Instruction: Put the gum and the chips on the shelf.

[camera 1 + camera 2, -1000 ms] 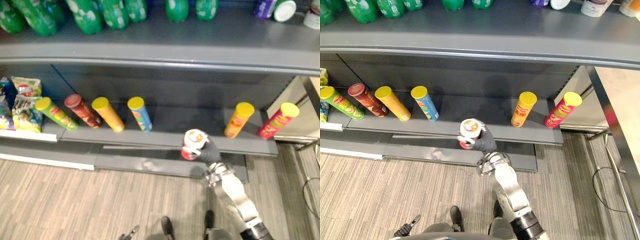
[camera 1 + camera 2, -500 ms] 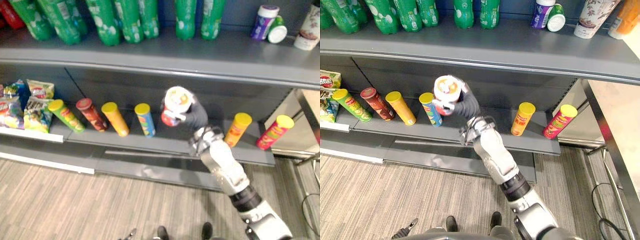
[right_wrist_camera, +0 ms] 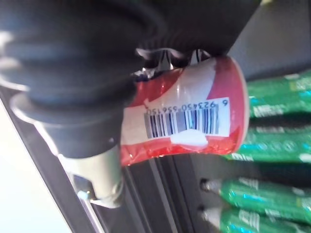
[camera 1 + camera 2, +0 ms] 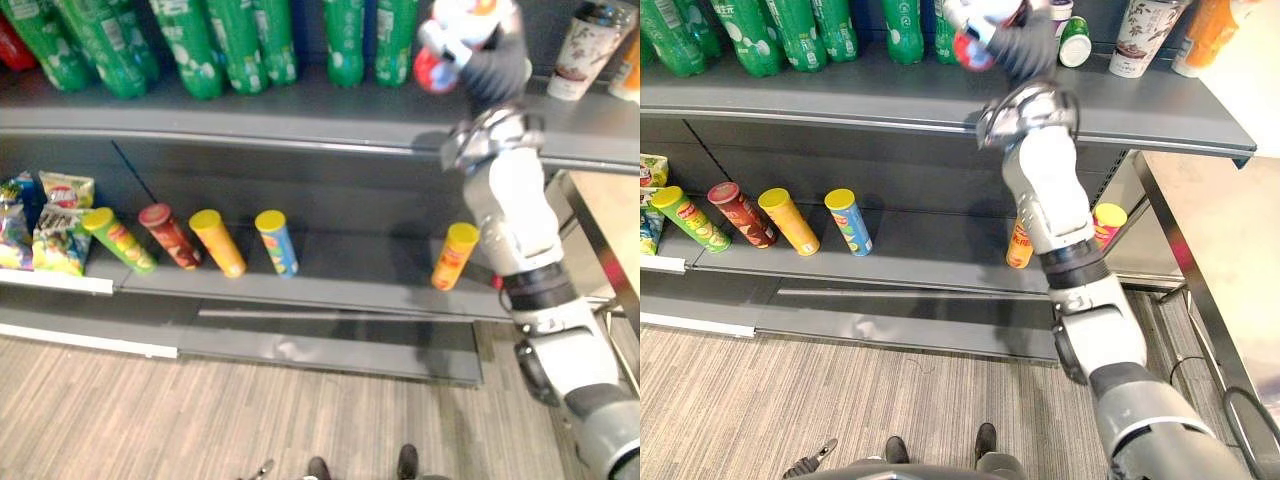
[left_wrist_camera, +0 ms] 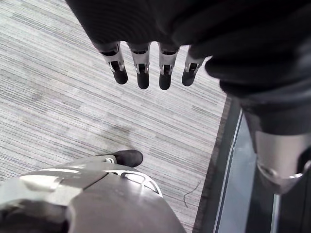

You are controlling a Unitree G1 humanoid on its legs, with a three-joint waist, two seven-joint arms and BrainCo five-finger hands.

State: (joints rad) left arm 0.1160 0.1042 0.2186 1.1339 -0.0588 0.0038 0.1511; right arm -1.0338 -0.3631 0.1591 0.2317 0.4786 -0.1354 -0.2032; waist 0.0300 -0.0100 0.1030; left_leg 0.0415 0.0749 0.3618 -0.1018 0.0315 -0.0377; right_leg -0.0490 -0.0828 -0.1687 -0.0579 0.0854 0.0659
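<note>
My right hand (image 4: pixel 492 62) is raised to the upper shelf (image 4: pixel 250 112) and is shut on a short red and white canister (image 4: pixel 452 28), held tilted just above the shelf's right part. In the right wrist view the canister (image 3: pixel 194 116) shows its barcode side past the dark cover, with green bottles (image 3: pixel 262 199) behind it. My left hand (image 5: pixel 142 68) hangs over the carpet, its fingers straight and holding nothing.
Chip tubes lean on the lower shelf: green (image 4: pixel 118 240), dark red (image 4: pixel 168 235), yellow (image 4: pixel 218 243), blue (image 4: pixel 277 242), orange (image 4: pixel 453 255), pink (image 4: pixel 1105 222). Chip bags (image 4: pixel 60 225) sit far left. Green bottles (image 4: pixel 200 45), a small green-capped jar (image 4: pixel 1075 40) and cups (image 4: pixel 580 45) stand on the upper shelf.
My right arm has lifted the canister from in front of the lower shelf up to the upper shelf, moving right. The camera has tilted up.
</note>
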